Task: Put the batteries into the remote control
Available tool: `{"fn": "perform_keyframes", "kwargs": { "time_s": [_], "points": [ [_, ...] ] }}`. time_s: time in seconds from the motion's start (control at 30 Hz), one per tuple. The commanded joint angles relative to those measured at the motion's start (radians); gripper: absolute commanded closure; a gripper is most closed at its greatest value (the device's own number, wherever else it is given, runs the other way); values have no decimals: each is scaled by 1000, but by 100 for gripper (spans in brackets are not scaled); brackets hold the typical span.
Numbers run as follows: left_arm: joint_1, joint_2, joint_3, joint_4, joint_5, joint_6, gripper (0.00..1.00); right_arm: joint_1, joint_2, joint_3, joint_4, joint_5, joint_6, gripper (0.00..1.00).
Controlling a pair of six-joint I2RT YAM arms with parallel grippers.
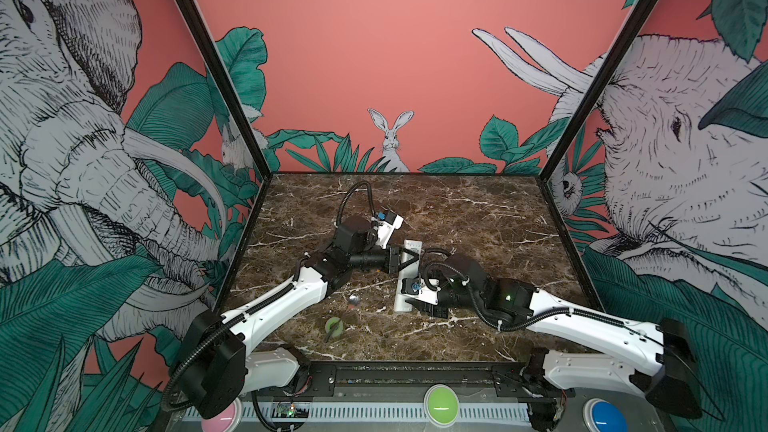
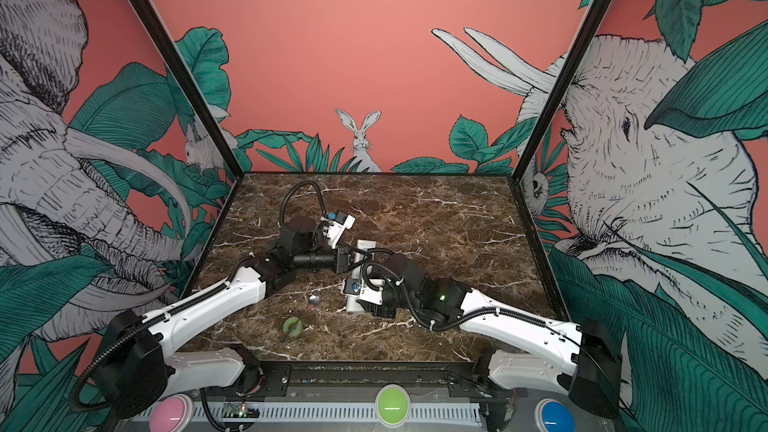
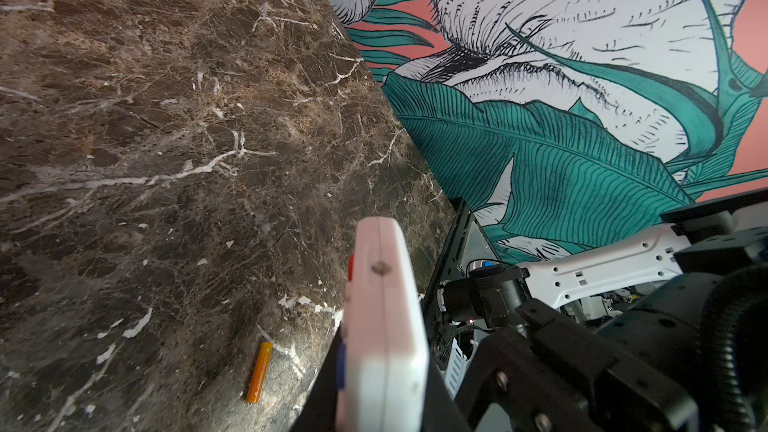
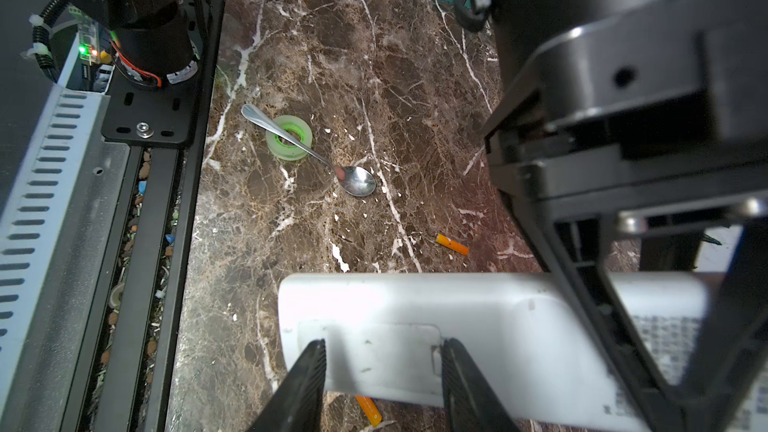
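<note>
My left gripper (image 1: pixel 405 260) (image 3: pixel 382 413) is shut on the remote control (image 1: pixel 411 246) (image 2: pixel 365 245) (image 3: pixel 384 284), a long white bar held off the table on its edge. Its plain back (image 4: pixel 498 313) faces the right wrist view. My right gripper (image 1: pixel 417 305) (image 4: pixel 382 344) is at its near end. The fingers (image 4: pixel 309 380) stand apart, one at each end of the battery cover (image 4: pixel 374 355), which sits in place. One of the batteries (image 4: pixel 453 244) (image 3: pixel 259 371), an orange cylinder, lies on the marble beside the remote. Another (image 4: pixel 369 409) lies under it.
A metal spoon (image 1: pixel 354 300) (image 4: pixel 357 180) rests with its handle across a green tape roll (image 1: pixel 333 326) (image 4: pixel 289 137) at the front left of the marble table (image 1: pixel 478 218). Patterned walls close in three sides. A black rail (image 1: pixel 415 376) runs along the front edge.
</note>
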Motion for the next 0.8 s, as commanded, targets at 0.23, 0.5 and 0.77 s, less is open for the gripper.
{"fn": "perform_keyframes", "kwargs": {
  "time_s": [0.23, 0.5, 0.77],
  "points": [
    [5, -37, 23, 71, -17, 6, 100, 13, -20, -5, -26, -53, 5, 53],
    [4, -31, 19, 84, -10, 0, 100, 14, -22, -14, 13, -15, 15, 33],
    [5, -25, 19, 89, -7, -2, 100, 13, -28, -21, 35, 11, 17, 28]
  ]
}}
